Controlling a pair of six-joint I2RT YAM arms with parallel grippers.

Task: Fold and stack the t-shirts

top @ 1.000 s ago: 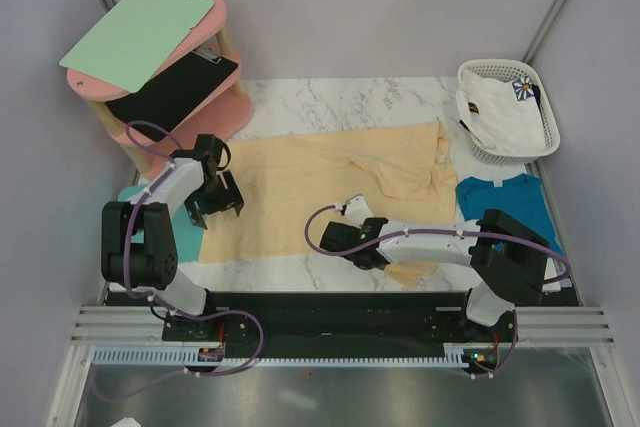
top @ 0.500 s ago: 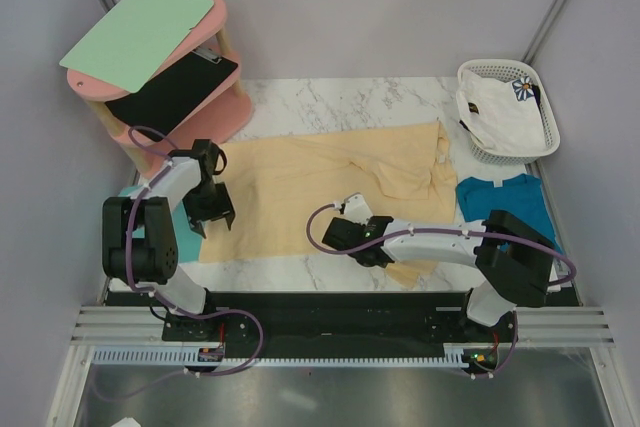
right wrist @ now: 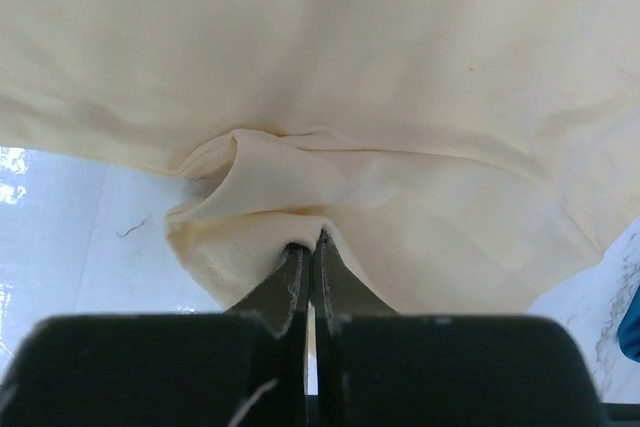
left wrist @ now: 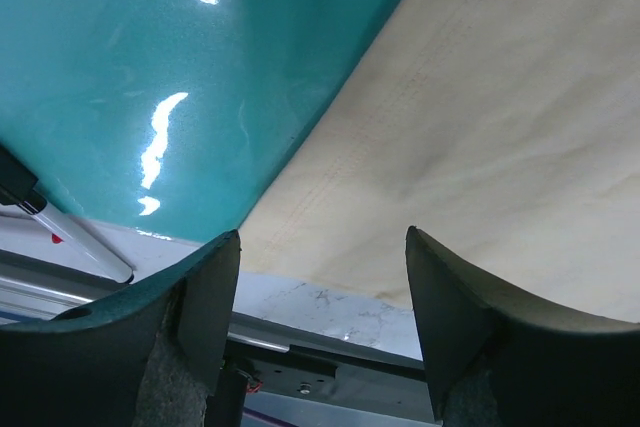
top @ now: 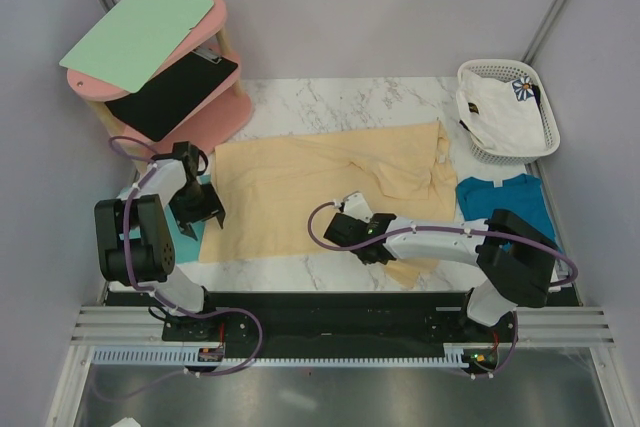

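Note:
The pale yellow t-shirt [top: 320, 182] lies spread across the marble table. My right gripper [top: 347, 231] is shut on a bunched fold of its near edge; in the right wrist view the gripper [right wrist: 312, 243] pinches the yellow cloth [right wrist: 350, 67], which is lifted a little. My left gripper [top: 197, 205] is open and empty at the shirt's left hem. In the left wrist view the gripper [left wrist: 322, 247] hovers over the yellow hem [left wrist: 480, 147] and the turquoise board [left wrist: 150, 67]. The teal-blue t-shirt [top: 505, 202] lies at the right. The white flower-print t-shirt [top: 505, 112] sits in the basket.
A white lattice basket [top: 533, 77] stands at the back right. A pink three-tier stand [top: 200, 117] at the back left carries a pale green board [top: 140, 32] and a black clipboard [top: 170, 92]. The turquoise board [top: 187, 239] lies by the left arm.
My left gripper has moved left, off the yellow shirt to its left hem over the board. My right gripper has stayed in place, still holding the fold.

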